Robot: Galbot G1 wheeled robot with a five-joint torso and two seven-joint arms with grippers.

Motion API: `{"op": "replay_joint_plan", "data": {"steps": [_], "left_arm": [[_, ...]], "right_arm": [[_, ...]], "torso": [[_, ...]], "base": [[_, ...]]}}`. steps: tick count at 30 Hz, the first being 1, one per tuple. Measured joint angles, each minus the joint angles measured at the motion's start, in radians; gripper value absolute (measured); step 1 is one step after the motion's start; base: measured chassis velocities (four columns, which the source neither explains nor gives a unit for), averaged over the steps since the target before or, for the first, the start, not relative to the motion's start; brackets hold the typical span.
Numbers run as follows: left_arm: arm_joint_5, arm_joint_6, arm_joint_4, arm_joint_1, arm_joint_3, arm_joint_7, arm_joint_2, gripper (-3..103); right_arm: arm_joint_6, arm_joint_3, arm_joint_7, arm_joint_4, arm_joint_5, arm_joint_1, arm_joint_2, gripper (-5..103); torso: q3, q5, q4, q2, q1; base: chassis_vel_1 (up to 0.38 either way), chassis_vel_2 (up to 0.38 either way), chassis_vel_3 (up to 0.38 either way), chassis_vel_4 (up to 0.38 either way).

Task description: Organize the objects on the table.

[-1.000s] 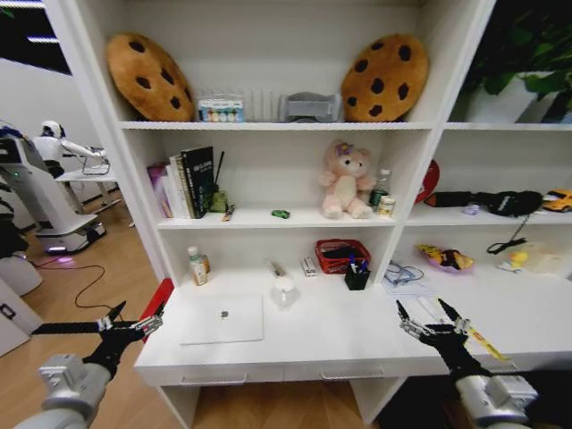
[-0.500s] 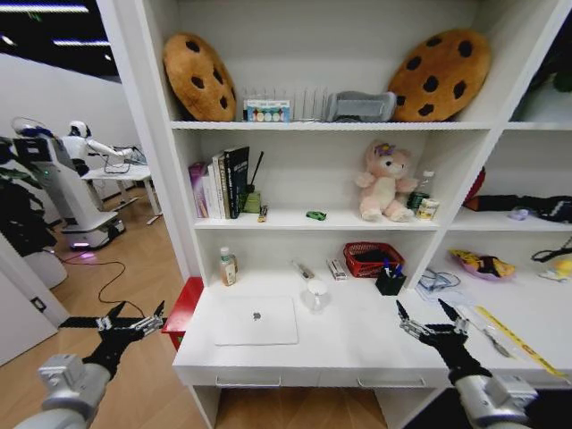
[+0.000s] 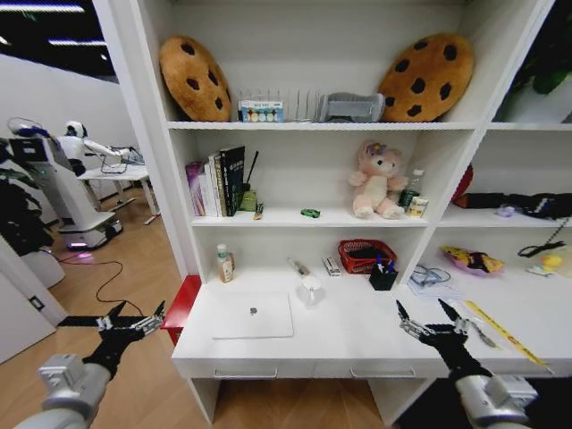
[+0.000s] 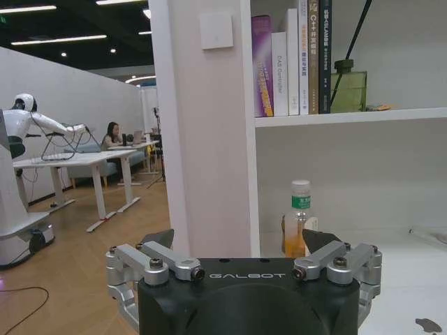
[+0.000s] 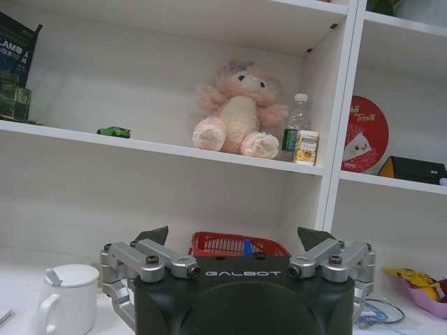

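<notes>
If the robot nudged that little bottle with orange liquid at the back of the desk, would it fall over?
Probably easily. The bottle is tall and narrow on a small base, so a high push would likely tip it. It looks partly filled, which steadies it slightly. Being round, it would probably roll along the table afterwards.

Table [image 3: 357, 344]: a long white desk top is seen, with drawers below and shelves above.
Laptop [image 3: 254, 315]: laid closed and flat on the desk's left part.
Cup [image 3: 310, 290]: set just behind the laptop's right corner.
Red basket [image 3: 362, 255]: placed at the back, beside a dark pen holder [image 3: 383, 276].
Green item [image 3: 310, 213]: found on the middle shelf (tiny, shape unclear).
Left gripper [image 3: 132, 323]: held spread open, off the desk's left end.
Right gripper [image 3: 431, 323]: held spread open over the desk's front right.
</notes>
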State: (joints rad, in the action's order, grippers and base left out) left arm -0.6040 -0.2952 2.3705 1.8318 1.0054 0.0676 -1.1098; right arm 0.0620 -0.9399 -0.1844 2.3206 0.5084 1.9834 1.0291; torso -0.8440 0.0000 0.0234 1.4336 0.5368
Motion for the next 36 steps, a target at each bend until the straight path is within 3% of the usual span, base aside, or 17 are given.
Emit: {"op": "replay_joint_plan", "data": {"steps": [27,31,34,36], "left_arm": [[0.000,0.000,0.000,0.000,0.000,0.000,0.000,100],[0.000,0.000,0.000,0.000,0.000,0.001,0.000,100],[0.000,0.000,0.000,0.000,0.000,-0.001,0.000,100],[0.000,0.000,0.000,0.000,0.000,-0.001,0.000,100]], "right_arm": [[0.000,0.000,0.000,0.000,0.000,0.001,0.000,100],[0.000,0.000,0.000,0.000,0.000,0.000,0.000,100],[0.000,0.000,0.000,0.000,0.000,0.000,0.000,100],[0.000,0.000,0.000,0.000,0.000,0.000,0.000,100]], "torso": [[0.000,-0.0001,-0.0001,0.001,-0.001],[0.000,-0.0005,-0.0003,0.001,-0.001],[0.000,0.0015,0.0014,0.000,0.000],[0.000,-0.0008,-0.0003,0.000,0.000]], "base": [[0.302,-0.299,-0.316,0.316],[0.119,-0.053,-0.141,0.187],[-0.043,-0.081,-0.030,0.053],[-0.054,-0.053,0.048,-0.025]]}}
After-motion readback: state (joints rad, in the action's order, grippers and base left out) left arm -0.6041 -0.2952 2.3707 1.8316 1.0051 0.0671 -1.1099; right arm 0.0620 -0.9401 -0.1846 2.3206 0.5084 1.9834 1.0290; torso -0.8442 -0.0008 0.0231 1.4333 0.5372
